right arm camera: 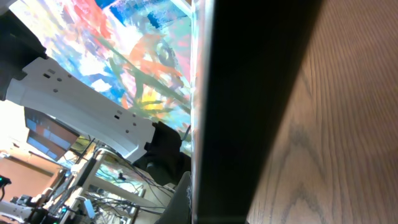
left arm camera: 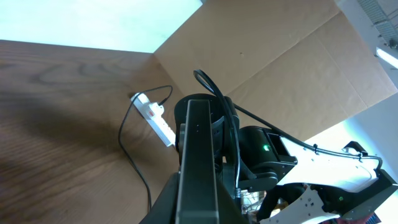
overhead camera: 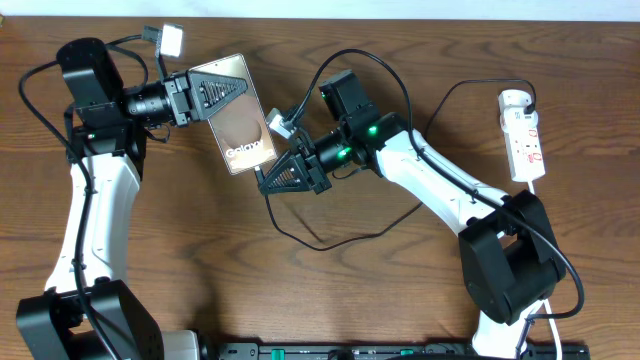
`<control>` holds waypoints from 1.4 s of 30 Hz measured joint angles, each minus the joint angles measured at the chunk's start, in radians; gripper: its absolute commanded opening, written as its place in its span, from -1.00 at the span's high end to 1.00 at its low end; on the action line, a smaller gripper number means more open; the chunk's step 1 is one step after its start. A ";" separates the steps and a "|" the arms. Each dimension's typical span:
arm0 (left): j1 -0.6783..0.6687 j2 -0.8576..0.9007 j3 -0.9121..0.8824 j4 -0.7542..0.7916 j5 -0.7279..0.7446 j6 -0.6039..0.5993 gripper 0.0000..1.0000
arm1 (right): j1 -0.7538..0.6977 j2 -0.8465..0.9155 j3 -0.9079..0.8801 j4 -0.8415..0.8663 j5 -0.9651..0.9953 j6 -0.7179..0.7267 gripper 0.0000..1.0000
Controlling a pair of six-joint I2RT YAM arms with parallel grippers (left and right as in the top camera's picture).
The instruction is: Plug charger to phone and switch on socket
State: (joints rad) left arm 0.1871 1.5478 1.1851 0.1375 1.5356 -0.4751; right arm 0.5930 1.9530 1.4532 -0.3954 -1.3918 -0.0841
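The phone (overhead camera: 240, 125), bronze-brown with white lettering, is lifted off the table. My left gripper (overhead camera: 243, 95) is shut on its upper end. In the left wrist view the phone (left arm camera: 199, 155) shows edge-on as a dark slab between the fingers. My right gripper (overhead camera: 264, 180) is shut right at the phone's lower end. The thin black charger (overhead camera: 330, 243) leaves its fingertips and loops across the table to the white socket (overhead camera: 525, 135) at the right; its tip is hidden. In the right wrist view the phone's dark edge (right arm camera: 249, 106) fills the middle.
The charger's white plug (overhead camera: 527, 100) sits in the socket's top end. The socket (left arm camera: 158, 121) also shows far off in the left wrist view, with a cardboard wall (left arm camera: 280, 56) behind it. Thick black robot cables (overhead camera: 365, 60) arch over the right arm.
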 measured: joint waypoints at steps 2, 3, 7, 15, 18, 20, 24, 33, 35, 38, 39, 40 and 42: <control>0.000 0.000 0.000 0.000 0.000 0.000 0.85 | -0.002 0.000 0.000 0.000 0.000 0.000 0.98; 0.000 0.000 0.000 0.001 0.000 0.000 0.86 | -0.003 0.000 0.000 0.000 0.000 0.000 0.98; 0.000 0.000 0.000 0.001 -0.005 0.000 0.85 | -0.009 0.000 0.000 0.000 0.000 0.000 0.98; 0.000 0.000 0.000 0.002 -0.019 0.000 0.85 | -0.020 0.000 0.000 0.000 0.000 0.001 0.98; 0.000 0.000 0.000 0.002 -0.019 0.000 0.85 | -0.024 0.000 0.000 0.000 0.000 0.001 0.98; 0.000 0.000 0.000 0.002 -0.019 0.000 0.85 | -0.027 0.000 0.000 0.000 0.000 0.001 0.98; 0.000 0.000 0.000 0.002 -0.020 0.000 0.85 | -0.033 0.000 0.000 0.000 0.000 0.001 0.98; 0.000 0.000 0.000 0.001 -0.019 0.000 0.85 | -0.031 0.000 0.000 0.000 0.000 0.005 0.98; 0.000 0.000 0.000 0.001 -0.019 0.000 0.85 | -0.026 0.000 0.000 0.001 0.000 0.005 0.98; -0.002 0.000 0.000 0.000 -0.014 0.000 0.85 | -0.016 0.000 0.000 0.004 0.000 0.008 0.98; -0.002 0.000 0.000 0.000 -0.014 0.000 0.85 | -0.011 0.000 0.000 0.005 0.000 0.008 0.98; -0.005 0.000 0.000 0.000 -0.015 0.000 0.85 | -0.006 0.000 0.000 0.005 0.000 0.008 0.98; -0.005 0.000 0.000 0.000 -0.010 0.000 0.85 | -0.003 0.000 0.000 0.006 0.000 0.009 0.98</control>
State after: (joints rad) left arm 0.1825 1.5478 1.1851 0.1371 1.5257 -0.4747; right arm 0.5903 1.9530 1.4528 -0.3889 -1.3914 -0.0753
